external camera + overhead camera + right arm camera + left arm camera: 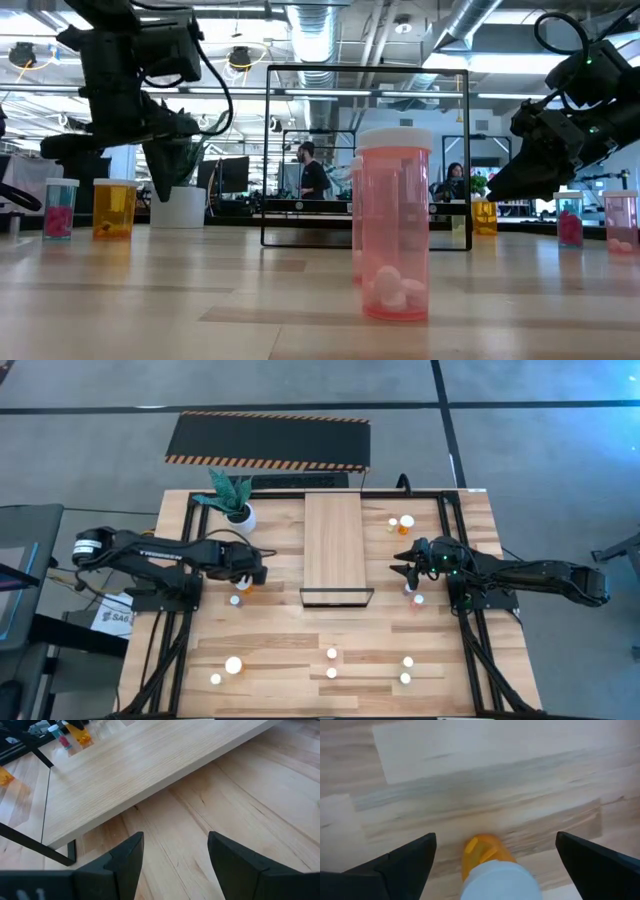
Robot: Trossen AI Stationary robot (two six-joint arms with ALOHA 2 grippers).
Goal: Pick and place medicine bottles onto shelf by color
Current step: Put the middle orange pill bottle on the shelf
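My left gripper (252, 573) hangs over the table left of the shelf (333, 545), fingers (405, 862) spread wide apart. An orange bottle (485, 855) with a white cap stands upright on the wood between them, not touching either finger; the wide spread gives clearance on both sides, so I judge this to be a pick about to close or a release just made. My right gripper (402, 572) waits near the shelf's right edge, fingers (125, 857) parted with nothing between them and aimed at the board. The shelf top is bare. Other bottles (331, 672) stand scattered along the table's near part.
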